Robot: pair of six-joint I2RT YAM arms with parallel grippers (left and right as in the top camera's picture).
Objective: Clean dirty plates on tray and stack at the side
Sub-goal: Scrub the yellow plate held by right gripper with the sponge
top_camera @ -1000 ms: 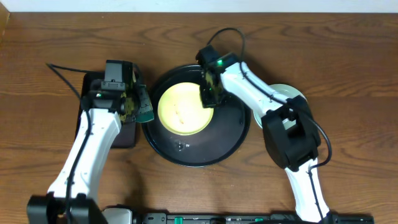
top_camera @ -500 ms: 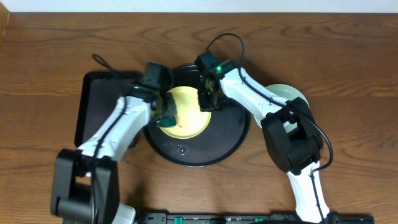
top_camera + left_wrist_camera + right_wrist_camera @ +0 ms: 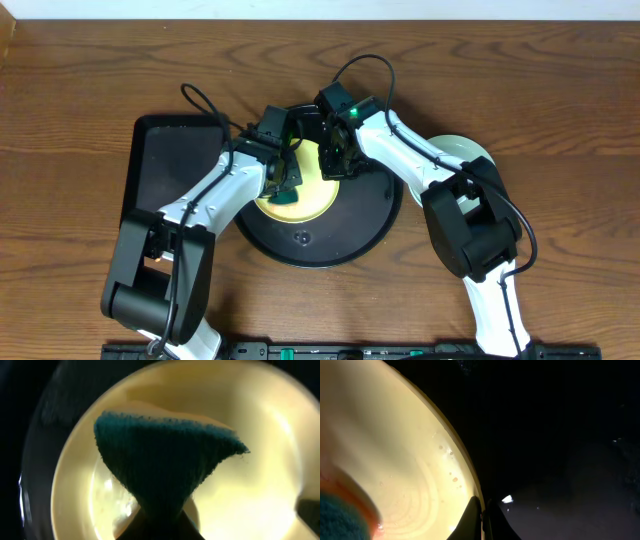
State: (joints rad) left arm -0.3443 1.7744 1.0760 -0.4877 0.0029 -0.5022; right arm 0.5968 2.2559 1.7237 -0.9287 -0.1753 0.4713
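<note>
Spanning the whole overhead view was a wooden table [image 3: 80, 90], dark brown, grain running side to side. A rectangular black tray [image 3: 165, 170] lay on its left part. Just right of it, near the table's centre, sat the round black tray [image 3: 340, 235] with its raised rim. The left arm hid the place where the two trays met, so contact could not be told.

The left arm [image 3: 215, 195] reached from lower left across the rectangular tray's right edge. The right arm [image 3: 420, 160] came from lower right and bent back over the round tray's upper right rim. Beyond that rim, partly under the right arm, a turquoise plate [image 3: 468, 148] rested on the table. Whether more than one lay stacked there could not be told.

The pale yellow plate [image 3: 318, 195] lay inside the round tray, toward its upper left, partly covered from above by both wrists.

The left gripper [image 3: 283, 188] hung over the plate's left half, fingers clamped on a green sponge [image 3: 160, 465]. In the left wrist view the sponge fanned out wide from the pinch, its far edge over the plate's well.

The right gripper [image 3: 481, 512] stood at the plate's right rim, its two tips closed on the rim, one on the plate side and one on the tray side.

In the right wrist view a red smear [image 3: 365, 507] showed on the plate beside the sponge's blurred corner, and a few small brownish specks [image 3: 452, 477] sat near the rim.
</note>
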